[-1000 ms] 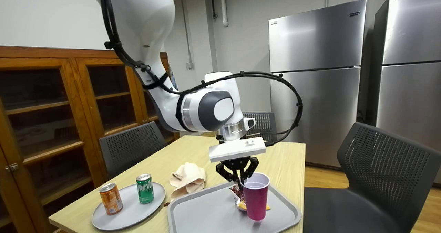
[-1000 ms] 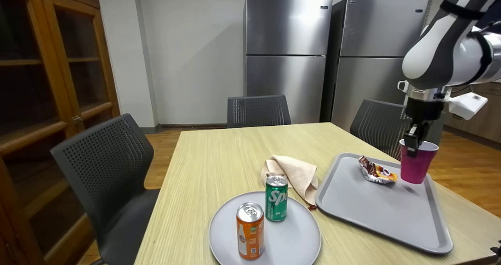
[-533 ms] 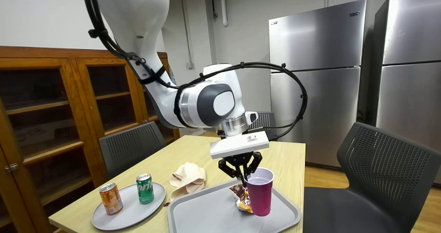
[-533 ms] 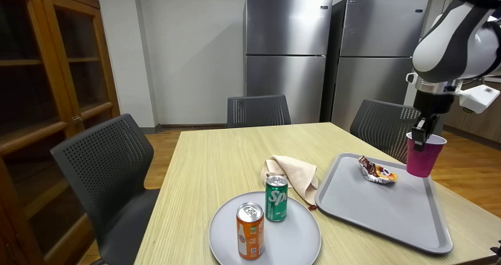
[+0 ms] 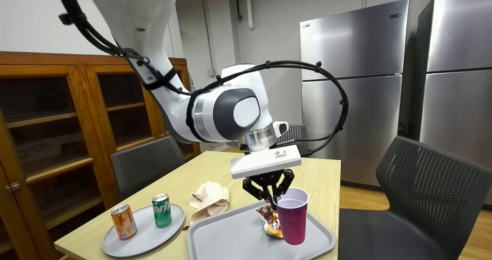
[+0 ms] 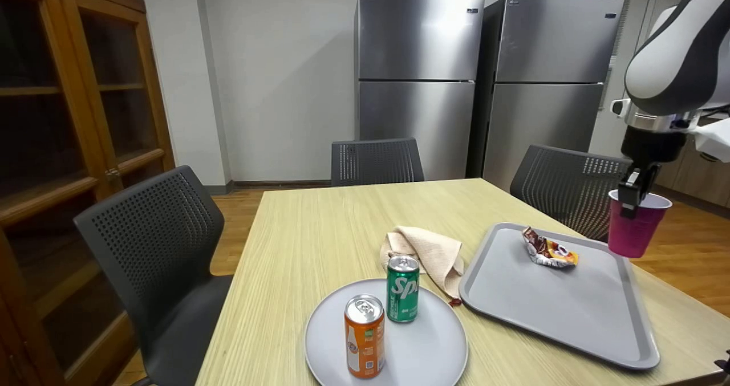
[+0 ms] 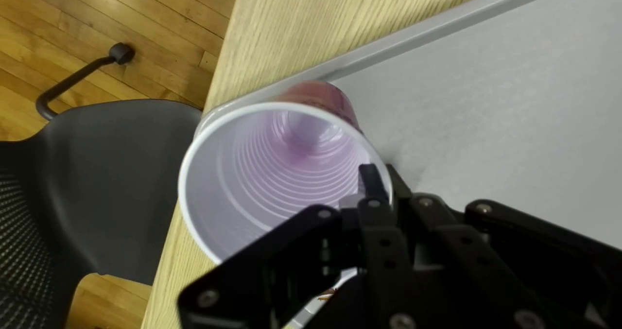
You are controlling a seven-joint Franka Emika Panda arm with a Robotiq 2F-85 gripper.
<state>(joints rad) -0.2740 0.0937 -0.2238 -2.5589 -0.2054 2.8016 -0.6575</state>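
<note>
My gripper (image 5: 274, 204) is shut on the near side of a magenta cup's rim. In the wrist view, one black finger (image 7: 372, 181) reaches inside the white-lined cup (image 7: 228, 178) while the other lies against its outer wall. The cup (image 5: 293, 226) hangs roughly upright and looks slightly raised. In an exterior view, the cup (image 6: 634, 231) overlaps the right edge of the grey tray (image 6: 562, 300). On the tray lies a crumpled brown and orange snack wrapper (image 6: 548, 251). Part of this wrapper (image 5: 268, 222) is hidden behind the cup in an exterior view.
An orange can (image 6: 365, 340) and a green can (image 6: 403, 290) stand on a round grey plate (image 6: 326, 340). A beige cloth (image 6: 425, 255) lies between plate and tray. A dark chair (image 7: 131, 183) stands close to the table edge, beside the cup.
The arm has carried the cup to the right in both exterior views, over the tray's edge. The cup rose a little at first. Plate, cans, cloth, wrapper and tray stay put; the grip is unchanged.
</note>
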